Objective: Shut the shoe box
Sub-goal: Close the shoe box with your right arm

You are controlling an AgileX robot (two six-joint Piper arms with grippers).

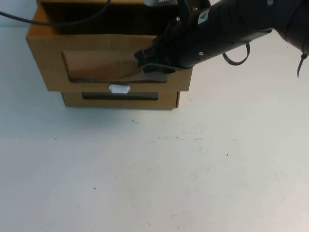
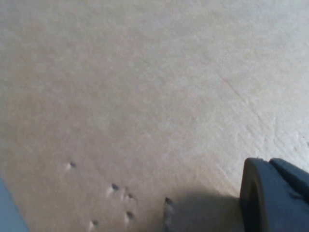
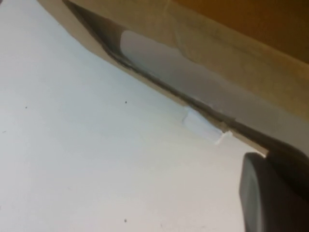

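The shoe box [image 1: 108, 58] is the upper of two stacked brown boxes at the far left. Its drawer is pulled out toward me, with a wide clear window [image 1: 99, 65] and a small white pull tab [image 1: 119, 88] below it. My right gripper [image 1: 152, 67] reaches in from the right and rests against the right end of the drawer front, over the window. In the right wrist view the tab [image 3: 200, 126] and window [image 3: 193, 77] lie just beyond one dark finger [image 3: 270, 198]. Of my left gripper only one dark finger [image 2: 275, 198] shows, close against plain brown cardboard [image 2: 145, 96].
The similar lower box [image 1: 120, 99], with its own narrow window, sits under the shoe box. White table [image 1: 154, 169] spreads in front and to the right. A black cable [image 1: 58, 21] runs over the box's top rim.
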